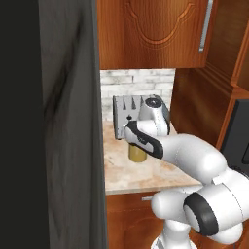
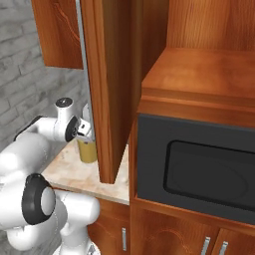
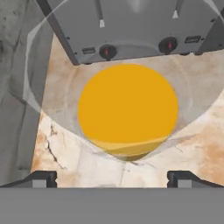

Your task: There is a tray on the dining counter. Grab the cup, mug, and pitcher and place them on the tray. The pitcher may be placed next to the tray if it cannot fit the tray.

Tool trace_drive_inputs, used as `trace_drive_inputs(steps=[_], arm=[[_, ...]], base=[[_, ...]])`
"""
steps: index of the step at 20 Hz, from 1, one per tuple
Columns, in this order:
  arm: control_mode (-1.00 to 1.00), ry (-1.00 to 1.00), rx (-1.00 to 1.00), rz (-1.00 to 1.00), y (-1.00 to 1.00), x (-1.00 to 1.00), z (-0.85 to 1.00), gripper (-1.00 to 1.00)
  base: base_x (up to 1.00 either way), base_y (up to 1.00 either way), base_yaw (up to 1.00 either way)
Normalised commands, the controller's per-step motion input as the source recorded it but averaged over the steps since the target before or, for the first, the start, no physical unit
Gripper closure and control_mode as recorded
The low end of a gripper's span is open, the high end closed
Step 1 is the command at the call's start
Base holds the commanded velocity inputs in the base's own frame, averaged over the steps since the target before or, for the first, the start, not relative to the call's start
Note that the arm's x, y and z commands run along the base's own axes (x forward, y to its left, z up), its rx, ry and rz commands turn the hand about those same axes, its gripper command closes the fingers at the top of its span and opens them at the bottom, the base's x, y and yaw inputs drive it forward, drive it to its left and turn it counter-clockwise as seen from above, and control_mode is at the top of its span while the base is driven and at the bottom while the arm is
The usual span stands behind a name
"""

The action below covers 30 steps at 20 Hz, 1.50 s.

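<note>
Reddish wood cabinets and a pale brick wall close in the small marble table you are working at, with a dark microwave set in the cabinetry to its right and a tall dark grey panel to its left. You will find the pitcher standing upright on that table, just in front of a grey toaster at the wall; from above its orange-yellow liquid reads as a round disc inside a clear glass rim. Your tool hangs directly over the pitcher, pointing down at it, its two fingertips spread as wide as they go on either side and gripping nothing. From the base views you see the pitcher's lower part below the wrist.
</note>
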Motion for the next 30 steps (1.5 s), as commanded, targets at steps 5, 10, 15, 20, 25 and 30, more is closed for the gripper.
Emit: trace_drive_inputs(steps=[5,10,15,20,25,30], arm=[[-1.0,0.0,0.0,0.0,0.03,0.2,-0.18,-1.0],[-1.0,0.0,0.0,0.0,0.05,0.13,-0.16,-1.0],[-1.0,0.0,0.0,0.0,0.0,0.0,-0.06,-1.0],[-1.0,0.0,0.0,0.0,0.0,0.0,0.0,-1.0],[-1.0,0.0,0.0,0.0,0.0,0.0,0.0,-1.0],[-1.0,0.0,0.0,0.0,0.0,0.0,0.0,1.0]], base=[[0.0,0.0,0.0],[0.0,0.0,0.0],[0.0,0.0,0.0],[0.0,0.0,0.0],[0.0,0.0,0.0],[0.0,0.0,0.0]])
